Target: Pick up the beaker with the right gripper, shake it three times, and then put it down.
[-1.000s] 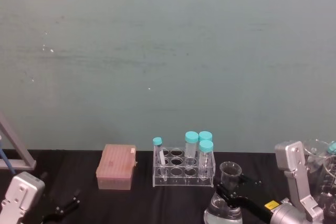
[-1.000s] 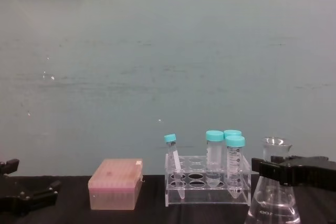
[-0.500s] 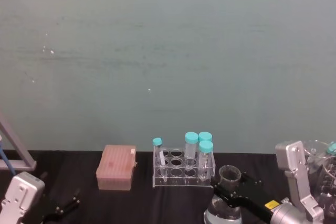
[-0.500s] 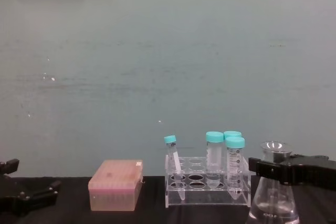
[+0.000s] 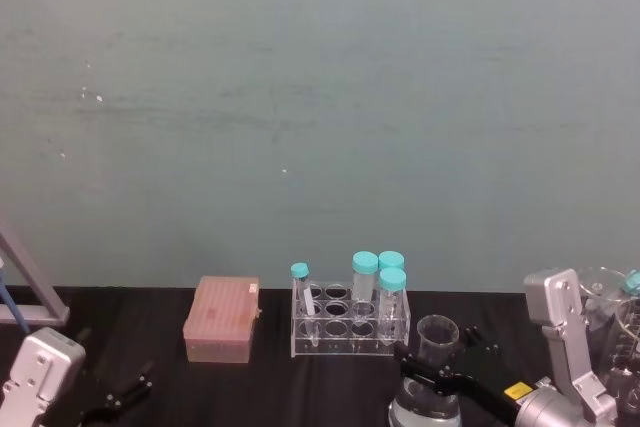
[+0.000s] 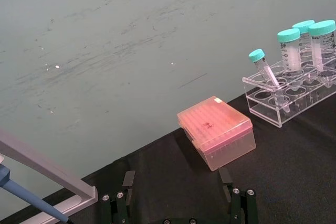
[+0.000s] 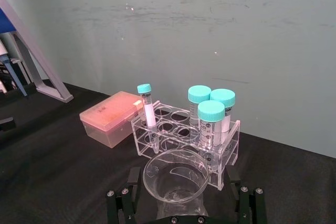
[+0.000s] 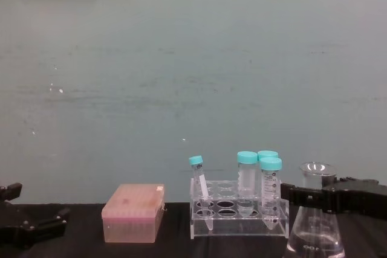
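Head view: your right pincer [image 5: 432, 380] is open around the beaker [image 5: 436, 342] at its neck, right of the tube rack [image 5: 350, 324].
Chest view: beaker [image 8: 315, 222] upright beside the rack.
Left wrist view: left pincer [image 6: 178, 203] parked, fingers spread, near the pink box [image 6: 216, 131].
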You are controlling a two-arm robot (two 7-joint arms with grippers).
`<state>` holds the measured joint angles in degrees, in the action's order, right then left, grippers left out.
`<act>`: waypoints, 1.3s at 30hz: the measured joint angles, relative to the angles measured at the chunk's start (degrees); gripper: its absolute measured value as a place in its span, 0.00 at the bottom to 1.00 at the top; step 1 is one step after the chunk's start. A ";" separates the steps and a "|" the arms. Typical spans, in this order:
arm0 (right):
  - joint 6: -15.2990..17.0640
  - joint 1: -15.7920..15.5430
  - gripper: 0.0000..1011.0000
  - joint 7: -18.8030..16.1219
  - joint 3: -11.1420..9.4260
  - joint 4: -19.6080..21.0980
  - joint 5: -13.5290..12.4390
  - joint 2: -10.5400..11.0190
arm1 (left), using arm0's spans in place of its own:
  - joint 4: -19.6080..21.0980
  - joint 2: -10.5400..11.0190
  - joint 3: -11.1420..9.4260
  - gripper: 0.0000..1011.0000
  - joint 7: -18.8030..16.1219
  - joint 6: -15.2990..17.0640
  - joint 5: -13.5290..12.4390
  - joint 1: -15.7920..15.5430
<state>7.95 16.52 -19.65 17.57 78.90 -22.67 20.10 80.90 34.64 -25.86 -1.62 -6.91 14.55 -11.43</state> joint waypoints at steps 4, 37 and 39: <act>0.02 0.00 0.99 0.00 0.00 0.00 0.00 0.00 | 0.00 0.00 0.00 0.99 0.00 0.00 0.00 0.00; -12.25 -1.72 0.99 9.82 -5.91 1.59 4.37 -1.46 | 0.00 0.00 0.00 0.99 0.00 0.00 0.00 0.00; -11.65 -1.85 0.99 13.10 -6.24 1.57 6.70 -1.74 | 0.00 0.00 0.00 0.99 0.00 0.00 0.00 0.00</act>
<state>-3.70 14.67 -6.55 11.33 80.47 -15.96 18.36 80.90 34.64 -25.86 -1.62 -6.91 14.55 -11.43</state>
